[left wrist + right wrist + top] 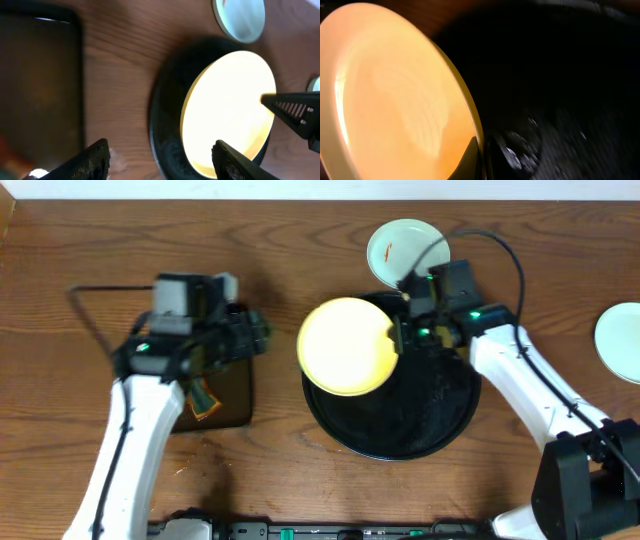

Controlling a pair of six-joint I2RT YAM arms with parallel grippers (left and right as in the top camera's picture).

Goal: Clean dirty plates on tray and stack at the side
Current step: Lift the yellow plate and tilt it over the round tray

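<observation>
The right gripper [482, 159] has its jaws pressed together on the rim of the yellow plate [345, 345], at the plate's 3 o'clock edge; the pinch appears to tip the plate up off the round black tray [420, 425], its face turned toward the other arm, likely so that it can be wiped. The left gripper [160, 155] stands with jaws well apart and nothing between them, hovering at the plate's 9 o'clock side, above the small rectangular tray [235, 400]; an orange-and-green scrap [205, 404], perhaps the wiping cloth, lies on that tray beneath the arm. The yellow plate overhangs the round tray's 10 o'clock rim; a smeared mint plate [405, 248] sits on the wood at the tray's 12 o'clock; a second mint plate [622, 340] lies well apart at 3 o'clock, likely the start of the stack.
</observation>
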